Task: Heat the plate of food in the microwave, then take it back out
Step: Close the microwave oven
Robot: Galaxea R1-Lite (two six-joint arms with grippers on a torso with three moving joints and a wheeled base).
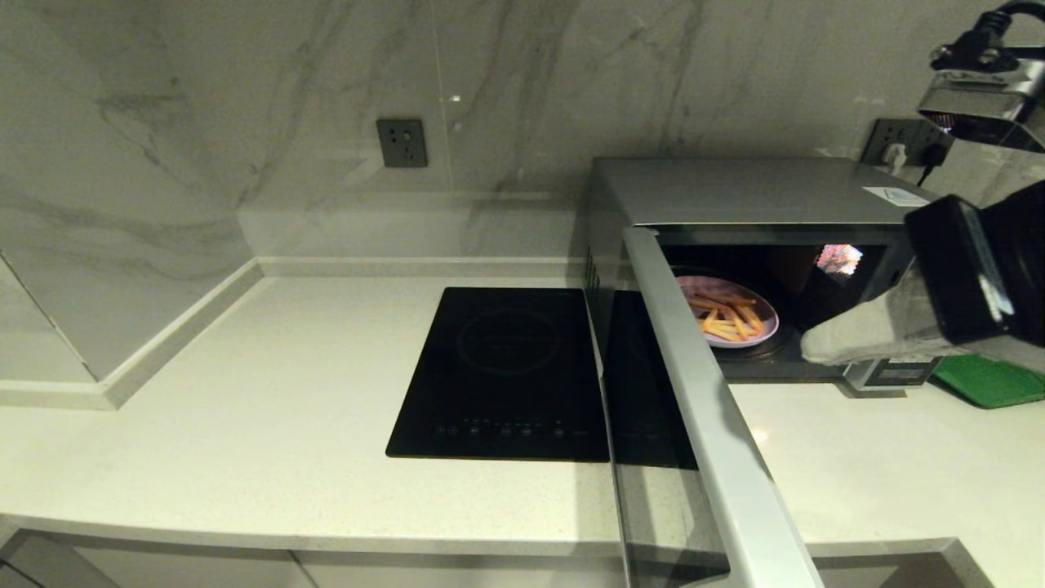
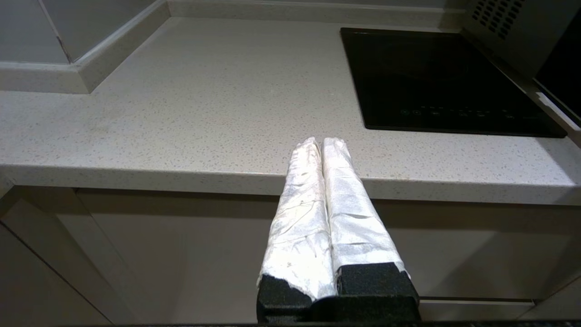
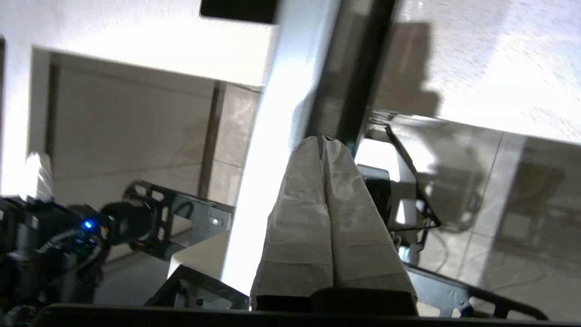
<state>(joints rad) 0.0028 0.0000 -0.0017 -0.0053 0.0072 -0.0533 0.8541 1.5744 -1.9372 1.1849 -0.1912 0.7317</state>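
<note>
The silver-grey microwave [image 1: 751,192] stands at the back right of the counter, and its dark glass door [image 1: 702,425] is swung wide open toward me. Inside the cavity sits the pale lilac plate of food [image 1: 729,320] with orange-yellow fry sticks. My right gripper [image 1: 808,347] hangs just outside the cavity's right front, well above and in front of the plate, its white-wrapped fingers shut and holding nothing; in the right wrist view the right gripper [image 3: 324,138] points at the open door's edge [image 3: 272,113]. My left gripper [image 2: 321,141] is shut and parked higher than the counter top.
A flat black glass cooktop [image 1: 506,371] lies in the counter left of the microwave, seen also as the cooktop [image 2: 435,77] in the left wrist view. A green tray [image 1: 992,381] lies right of the microwave. Marble wall with a socket [image 1: 402,143] behind.
</note>
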